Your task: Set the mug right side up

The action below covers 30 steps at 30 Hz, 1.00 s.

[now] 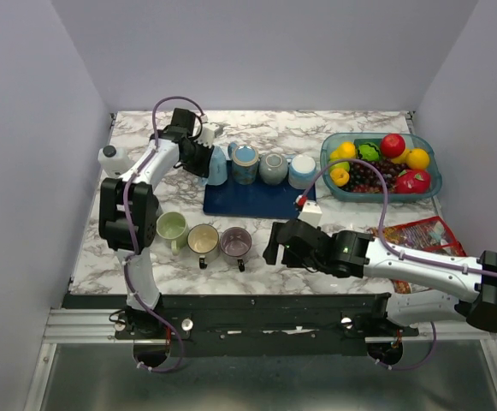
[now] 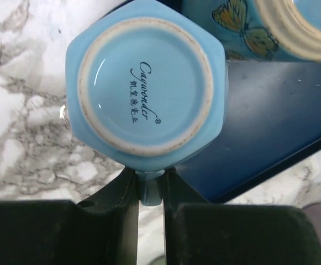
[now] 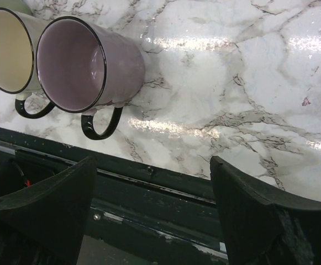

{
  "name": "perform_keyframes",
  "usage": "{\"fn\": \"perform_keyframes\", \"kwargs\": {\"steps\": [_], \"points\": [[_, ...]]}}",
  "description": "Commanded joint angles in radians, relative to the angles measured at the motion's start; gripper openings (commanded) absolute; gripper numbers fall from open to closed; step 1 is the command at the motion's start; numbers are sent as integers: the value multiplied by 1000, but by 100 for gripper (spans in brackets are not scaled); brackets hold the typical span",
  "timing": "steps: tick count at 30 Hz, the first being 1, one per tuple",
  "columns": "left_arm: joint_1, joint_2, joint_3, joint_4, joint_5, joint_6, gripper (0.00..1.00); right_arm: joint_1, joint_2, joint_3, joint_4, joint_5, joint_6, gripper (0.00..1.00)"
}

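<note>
A light blue mug (image 2: 146,88) is held upside down and tilted at the left edge of the dark blue tray (image 2: 282,116), its printed base facing my left wrist camera. In the top view this mug (image 1: 217,166) is at the tray's left end. My left gripper (image 2: 148,190) is shut on the mug's handle (image 2: 149,187), which sits between the two fingers. My right gripper (image 3: 154,182) is open and empty, hovering over the table's front edge to the right of a purple mug (image 3: 88,63); in the top view this gripper (image 1: 275,242) is near the middle front.
Three more mugs (image 1: 273,168) stand on the tray (image 1: 257,201). A green mug (image 1: 172,228), a cream mug (image 1: 203,240) and the purple mug (image 1: 235,243) stand upright in front. A fruit bowl (image 1: 381,167), a snack bag (image 1: 423,240) and a white bottle (image 1: 113,159) are around.
</note>
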Motion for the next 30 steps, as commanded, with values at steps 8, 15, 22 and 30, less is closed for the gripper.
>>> {"fn": "perform_keyframes", "kwargs": {"steps": [8, 15, 22, 30], "points": [[-28, -382, -215, 143, 132, -455, 0, -4, -98, 9, 146, -49, -93, 93], [-70, -710, -467, 587, 419, -884, 0, -6, -212, 12, 334, -103, -234, 98], [-133, -959, -578, 968, 476, -1243, 0, -17, -295, 29, 557, -176, -359, 97], [-206, -1088, -599, 1177, 461, -1397, 0, -20, -318, 133, 786, -310, -507, 87]]}}
